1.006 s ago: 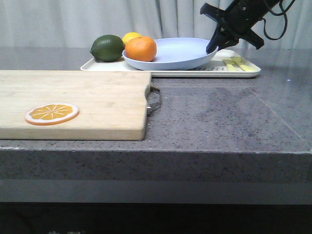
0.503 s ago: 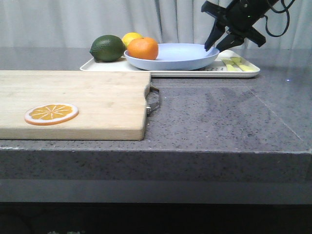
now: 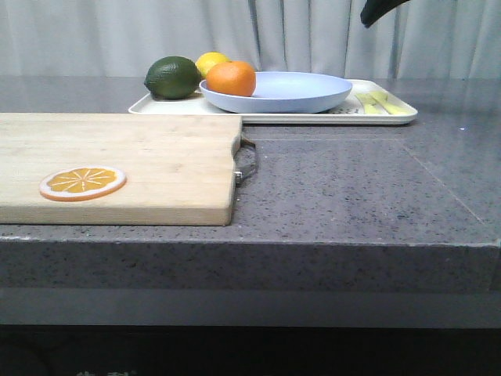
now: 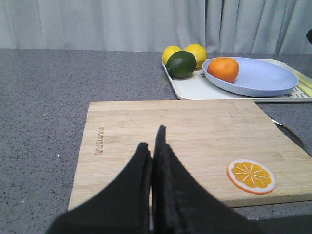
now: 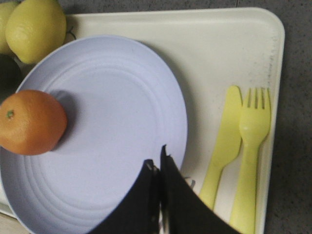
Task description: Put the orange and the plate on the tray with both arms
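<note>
The tray [image 3: 313, 117] is sitting near the far edge of the surface [image 3: 352, 188], toward its right side. The plate [image 3: 290, 92] is lying flat on the tray, and the orange [image 3: 231, 78] is resting on the plate's left part, against its rim. An avocado [image 3: 172, 77] and two lemons [image 4: 184, 51] are sitting on the tray's left end, just beside the plate. A yellow knife [image 5: 223, 146] and fork [image 5: 251, 156] are lying side by side on the tray's right end.

The right fingers [image 5: 158, 168] are pressed together, gripping nothing, and are hanging over the plate's right edge, clear of it. The left fingers [image 4: 153, 153] are also closed and empty, and are hovering above the board [image 3: 117, 164], which is lying at the near left of the surface. An orange slice [image 3: 83, 182] is lying flat on the board near its front edge.
</note>
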